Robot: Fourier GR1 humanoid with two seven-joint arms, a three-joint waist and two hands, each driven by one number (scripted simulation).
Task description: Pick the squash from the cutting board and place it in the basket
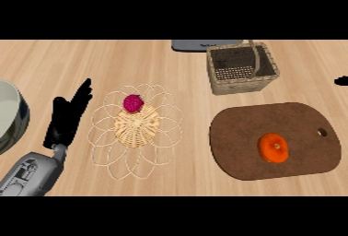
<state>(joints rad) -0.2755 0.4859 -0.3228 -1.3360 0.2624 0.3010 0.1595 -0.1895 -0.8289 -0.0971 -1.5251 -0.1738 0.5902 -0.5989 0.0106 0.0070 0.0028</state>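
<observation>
Lying untouched on the cutting board (238,152), the squash (274,147) is not yet picked. The left hand (68,117) rests open; the right hand (342,81) cannot be judged. A reach, then the basket (242,68).

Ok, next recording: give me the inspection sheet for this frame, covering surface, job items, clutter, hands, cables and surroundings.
Surface: light wooden counter.
Job's things: orange squash lies on the dark brown cutting board, right of centre; square woven basket with a handle stands behind the board, apart from it, nothing seen inside.
Clutter: wire trivet with woven centre, a dark pink fruit resting on it; pale bowl cut off by the left edge; grey object at the far edge, partly hidden behind the basket.
Hands: left hand open, fingers up, resting left of the trivet; right hand only a black tip at the right edge.
Cables: nothing seen.
Surroundings: nothing seen beyond the counter.
</observation>
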